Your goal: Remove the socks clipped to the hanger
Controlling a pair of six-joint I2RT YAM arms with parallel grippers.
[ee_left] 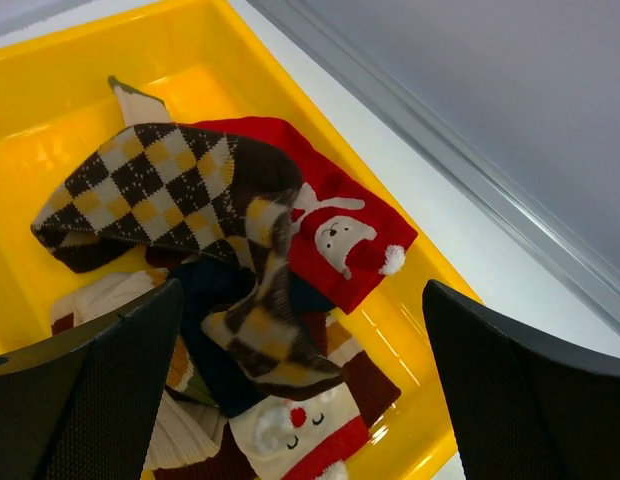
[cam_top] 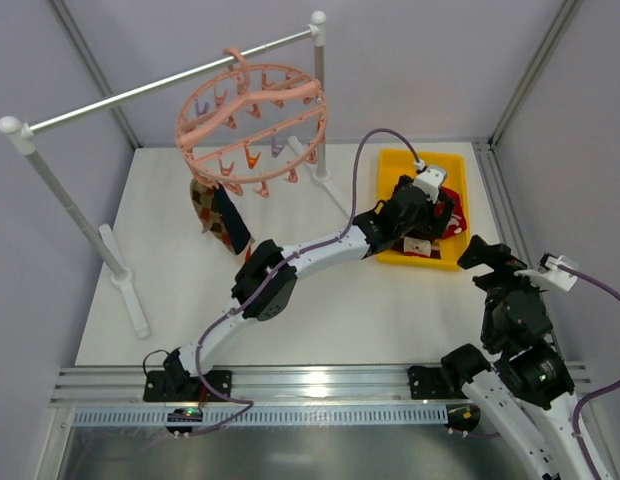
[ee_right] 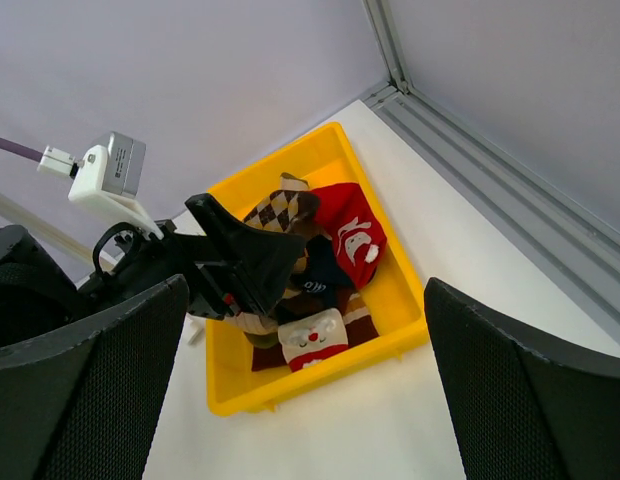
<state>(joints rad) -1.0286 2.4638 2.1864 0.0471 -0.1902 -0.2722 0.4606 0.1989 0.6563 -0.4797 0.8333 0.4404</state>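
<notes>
The salmon-pink hanger (cam_top: 252, 125) hangs by its hook from the rail at the back left. An argyle sock (cam_top: 218, 215) in red, brown and navy is still clipped under its near-left edge. Over the yellow bin (cam_top: 395, 156) my left gripper (ee_left: 300, 400) is open and holds nothing. Right below it, a brown-and-tan argyle sock (ee_left: 170, 180) lies on the pile of socks, with a red sock (ee_left: 340, 235) beside it. My right gripper (ee_right: 305, 390) is open and empty, poised above the table in front of the bin (ee_right: 320, 375).
The grey metal rail (cam_top: 150, 88) rests on two white posts (cam_top: 60, 190), whose feet stand on the white table. Grey walls enclose the table on three sides. My left arm (cam_top: 290, 265) stretches diagonally across the table's middle.
</notes>
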